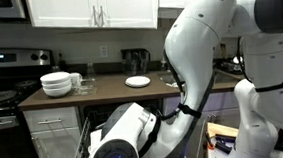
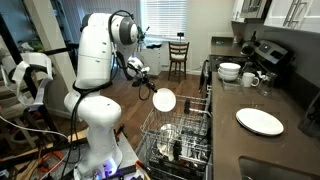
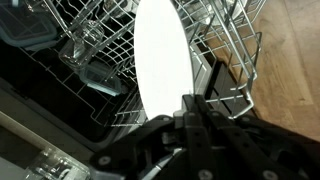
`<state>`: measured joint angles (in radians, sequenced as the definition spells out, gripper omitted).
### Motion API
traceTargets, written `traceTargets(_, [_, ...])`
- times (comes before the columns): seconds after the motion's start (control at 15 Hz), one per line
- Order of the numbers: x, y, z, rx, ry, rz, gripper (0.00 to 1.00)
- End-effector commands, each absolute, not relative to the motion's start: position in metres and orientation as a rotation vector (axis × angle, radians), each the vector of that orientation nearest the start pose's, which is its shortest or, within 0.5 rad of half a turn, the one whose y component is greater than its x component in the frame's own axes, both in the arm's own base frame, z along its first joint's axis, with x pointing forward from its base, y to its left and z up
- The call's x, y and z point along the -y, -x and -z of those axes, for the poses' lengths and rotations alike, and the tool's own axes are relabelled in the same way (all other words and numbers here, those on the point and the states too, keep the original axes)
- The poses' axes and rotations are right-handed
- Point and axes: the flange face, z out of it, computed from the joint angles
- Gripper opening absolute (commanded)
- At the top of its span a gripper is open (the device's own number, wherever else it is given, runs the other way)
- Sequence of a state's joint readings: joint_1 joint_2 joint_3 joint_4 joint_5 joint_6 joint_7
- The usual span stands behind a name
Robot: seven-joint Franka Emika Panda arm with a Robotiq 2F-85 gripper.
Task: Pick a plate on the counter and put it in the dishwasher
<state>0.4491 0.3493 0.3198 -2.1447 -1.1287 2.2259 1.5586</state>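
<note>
Kitchen setting. In an exterior view, white wall cabinets at 12 o'clock, stove at 9 o'clock; in an exterior view, daylit window at 12 o'clock above wooden chair, wood floor.

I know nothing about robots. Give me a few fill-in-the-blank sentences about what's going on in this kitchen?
1. The hand is ____ on a white plate.
2. That plate hangs over the wire rack of the open ____.
3. A second plate lies flat on the ____.
4. The stack of bowls on that same surface is coloured ____.
Missing words: shut; dishwasher; counter; white.
</note>
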Motion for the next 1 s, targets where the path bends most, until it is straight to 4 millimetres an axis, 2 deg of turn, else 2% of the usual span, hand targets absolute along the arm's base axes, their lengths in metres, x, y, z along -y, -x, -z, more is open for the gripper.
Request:
traceTargets(0.0, [-0.366,-0.419,-0.237,0.051,3.432,0.989,0.04])
traceTargets(0.27, [-0.359,-0.41,-0.247,0.002,3.437,0.907,0.02])
traceTargets(0.33, [-0.364,-0.415,-0.233,0.01,3.446,0.938,0.04])
traceTargets(0.93, [-0.364,-0.413,-0.234,-0.015,3.448,0.913,0.04])
